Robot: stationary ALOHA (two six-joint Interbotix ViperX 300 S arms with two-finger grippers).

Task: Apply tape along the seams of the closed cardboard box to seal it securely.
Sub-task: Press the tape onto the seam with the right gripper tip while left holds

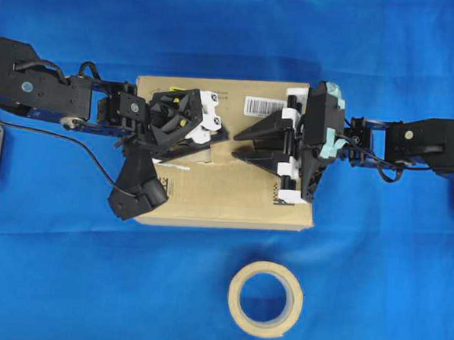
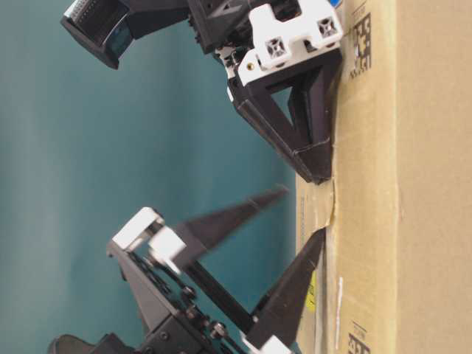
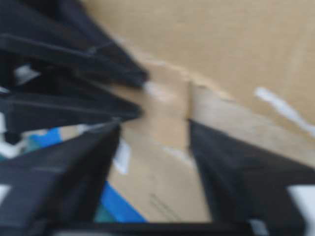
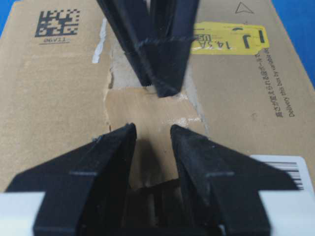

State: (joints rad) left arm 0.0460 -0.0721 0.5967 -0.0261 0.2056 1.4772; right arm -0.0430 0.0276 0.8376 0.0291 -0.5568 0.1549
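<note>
A: Position check. What do I have on the worktop (image 1: pixel 373 284)?

B: I see the cardboard box (image 1: pixel 210 199) lying flat on the blue cover, with the beige tape roll (image 1: pixel 265 298) just in front of it, apart from the box. Both arms are over the box top.

A: The tape piece?

B: The tape (image 4: pixel 142 105) lies flat on the box top, mid-box, over the seams (image 1: pixel 212 162). Pale torn residue edges it. In the right wrist view, the yellow sticker (image 4: pixel 231 38) sits past it on the right and a black square code (image 4: pixel 56 22) on the left.

A: Left pincer?

B: In the left wrist view the left pincer (image 3: pixel 165 130) has its fingers (image 3: pixel 78 162) apart, one either side of the tape patch. That view is blurred. In the right wrist view its tips sit at the far edge of the tape; I cannot tell whether they touch it.

A: Right pincer?

B: The right pincer (image 4: pixel 152 132) stands apart too, holding nothing, tips at the near side of the tape. From table level, its fingers overlap in view, tips at the box face.
</note>
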